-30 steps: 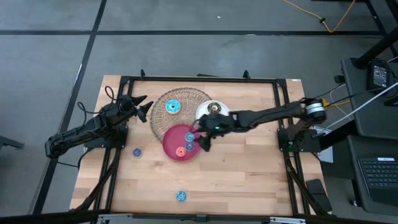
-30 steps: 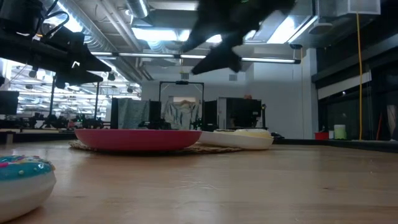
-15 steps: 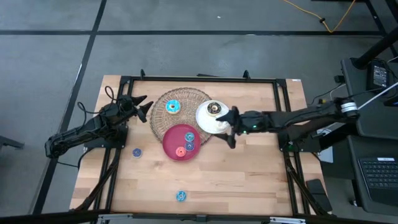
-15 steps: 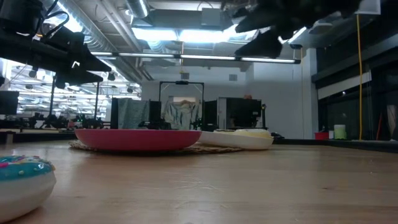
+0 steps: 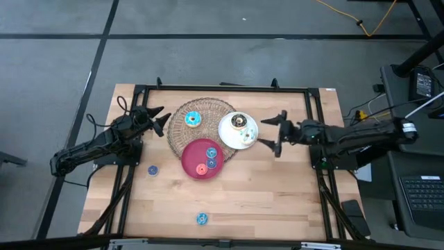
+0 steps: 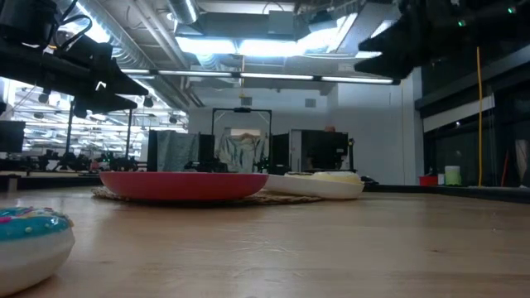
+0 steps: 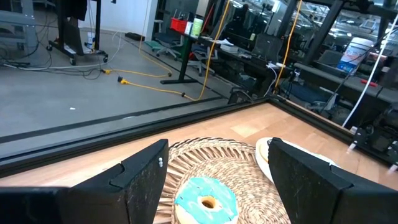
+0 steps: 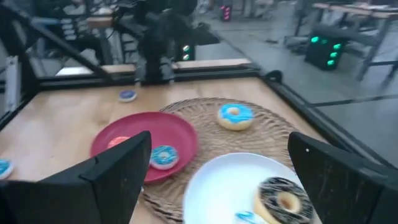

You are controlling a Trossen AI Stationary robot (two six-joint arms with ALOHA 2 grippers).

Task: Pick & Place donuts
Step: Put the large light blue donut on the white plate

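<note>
On the wicker mat (image 5: 182, 132) lies a cyan donut (image 5: 193, 119); I also see this donut (image 7: 205, 198) in the left wrist view. A chocolate donut (image 5: 238, 122) sits on the white plate (image 5: 229, 135). The red plate (image 5: 193, 158) holds three small donuts, two blue (image 5: 211, 153) and one red (image 5: 201, 169). A tiny blue donut (image 5: 152, 169) and a cyan one (image 5: 202, 219) lie on the bare table. My left gripper (image 5: 159, 119) waits open at the mat's left edge. My right gripper (image 5: 272, 132) hangs open and empty just right of the white plate.
A black frame (image 5: 222, 88) runs along the table's edges. Bare wood lies on the near half (image 5: 263, 201) and on the right side of the table. In the low view the cyan donut (image 6: 29, 240) sits close at the near left.
My right gripper has drawn back from above the red plate toward the table's right edge, passing over the white plate, and has tipped up closer to level. The donuts and plates lie where they were.
</note>
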